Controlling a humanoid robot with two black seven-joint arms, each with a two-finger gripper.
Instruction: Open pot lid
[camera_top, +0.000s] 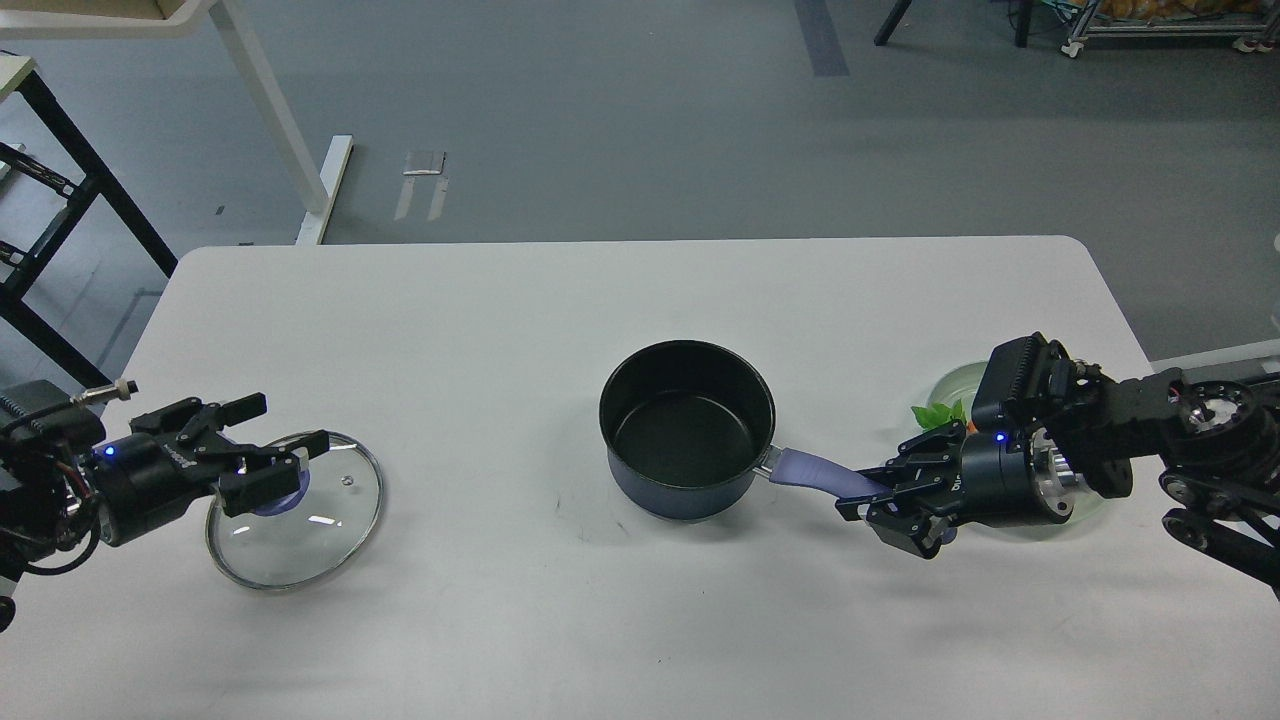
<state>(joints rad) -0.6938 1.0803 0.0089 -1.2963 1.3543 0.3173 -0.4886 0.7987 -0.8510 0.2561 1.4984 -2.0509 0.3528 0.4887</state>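
Note:
A dark blue pot (686, 428) stands open in the middle of the white table (620, 300), its lilac handle (815, 471) pointing right. My right gripper (880, 498) is shut on the end of that handle. The glass lid (300, 515) with a blue knob lies flat on the table at the left. My left gripper (268, 452) is open and hovers over the lid's knob, raised clear of it, partly hiding the knob.
A glass plate (955, 382) with green leaves (938, 415) sits behind my right wrist near the table's right edge. Table legs and a black frame stand on the floor beyond the far left corner.

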